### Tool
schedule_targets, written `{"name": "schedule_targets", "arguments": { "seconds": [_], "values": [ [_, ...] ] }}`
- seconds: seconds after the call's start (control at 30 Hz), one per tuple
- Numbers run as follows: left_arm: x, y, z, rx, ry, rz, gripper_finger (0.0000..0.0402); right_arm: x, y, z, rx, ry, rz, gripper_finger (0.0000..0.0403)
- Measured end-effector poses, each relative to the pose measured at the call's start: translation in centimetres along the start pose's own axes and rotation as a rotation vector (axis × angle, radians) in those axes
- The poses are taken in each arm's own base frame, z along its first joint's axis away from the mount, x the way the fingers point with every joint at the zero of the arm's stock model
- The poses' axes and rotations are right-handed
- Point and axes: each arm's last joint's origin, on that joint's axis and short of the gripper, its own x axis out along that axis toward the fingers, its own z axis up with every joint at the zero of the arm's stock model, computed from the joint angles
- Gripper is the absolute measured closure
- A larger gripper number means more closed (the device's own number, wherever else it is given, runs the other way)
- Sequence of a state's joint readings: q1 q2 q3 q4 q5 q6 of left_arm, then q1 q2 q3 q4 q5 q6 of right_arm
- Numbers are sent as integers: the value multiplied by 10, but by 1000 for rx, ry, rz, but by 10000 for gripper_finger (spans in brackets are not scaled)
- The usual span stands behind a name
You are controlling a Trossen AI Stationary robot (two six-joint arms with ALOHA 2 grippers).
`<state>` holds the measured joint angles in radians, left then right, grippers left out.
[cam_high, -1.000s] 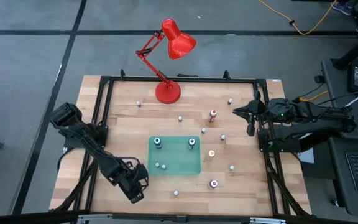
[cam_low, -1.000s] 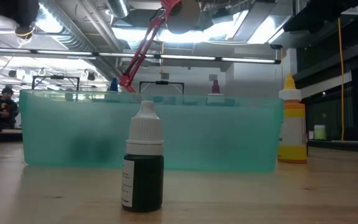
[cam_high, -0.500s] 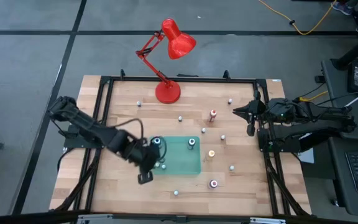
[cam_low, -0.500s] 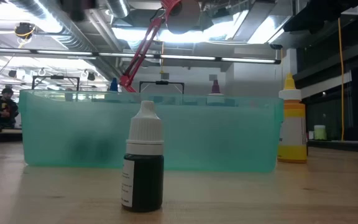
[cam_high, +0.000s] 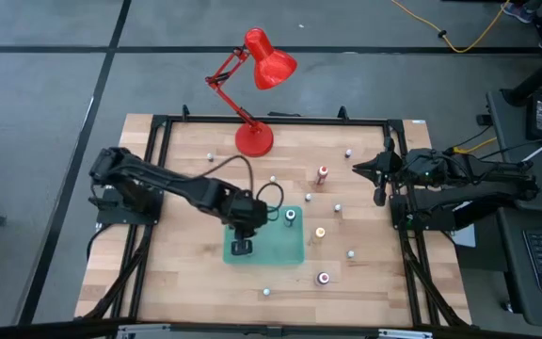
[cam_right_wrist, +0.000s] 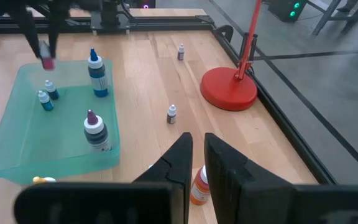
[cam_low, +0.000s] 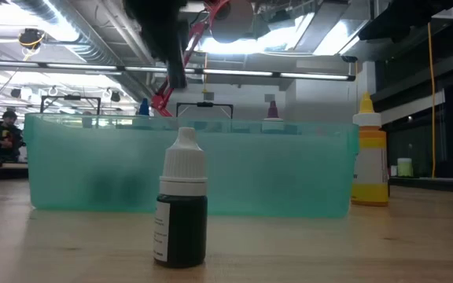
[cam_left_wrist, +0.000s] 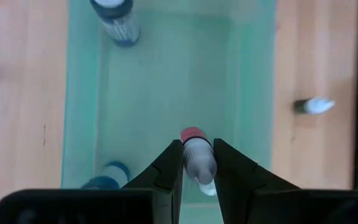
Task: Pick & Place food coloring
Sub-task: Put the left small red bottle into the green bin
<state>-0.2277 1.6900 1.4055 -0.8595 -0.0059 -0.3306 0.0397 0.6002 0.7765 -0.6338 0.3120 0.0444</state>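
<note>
A tiny food coloring bottle (cam_left_wrist: 197,157) with a pinkish-red base and pale body hangs clenched between the left gripper's (cam_left_wrist: 197,163) fingers above the translucent green tray (cam_high: 294,252) at mid-desk. Bottles stand inside the tray; other small bottles dot the wooden desk (cam_high: 176,153) around it. The right gripper (cam_right_wrist: 194,155), closed and empty, waits at the desk's right edge, well to the right of the red lamp (cam_high: 255,139).
</note>
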Motion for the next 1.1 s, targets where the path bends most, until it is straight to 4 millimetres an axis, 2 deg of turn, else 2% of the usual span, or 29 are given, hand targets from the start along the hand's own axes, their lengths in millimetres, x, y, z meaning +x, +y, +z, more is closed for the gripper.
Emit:
{"name": "schedule_targets", "arguments": {
  "seconds": [0.27, 0.57, 0.7, 0.9, 1.1],
  "values": [
    [55, -6, 2, 111, 94, -11, 337, 0, 0, 0, 0, 0, 0, 357],
    [98, -30, 0, 224, 73, -44, 337, 0, 0, 0, 0, 0, 0, 357],
    [107, -35, -4, 237, 92, -44, 337, 0, 0, 0, 0, 0, 0, 357],
    [107, -39, -6, 247, 99, -52, 336, 0, 0, 0, 0, 0, 0, 357],
    [107, -39, -6, 245, 103, -62, 309, 0, 0, 0, 0, 0, 0, 357]
  ]
}}
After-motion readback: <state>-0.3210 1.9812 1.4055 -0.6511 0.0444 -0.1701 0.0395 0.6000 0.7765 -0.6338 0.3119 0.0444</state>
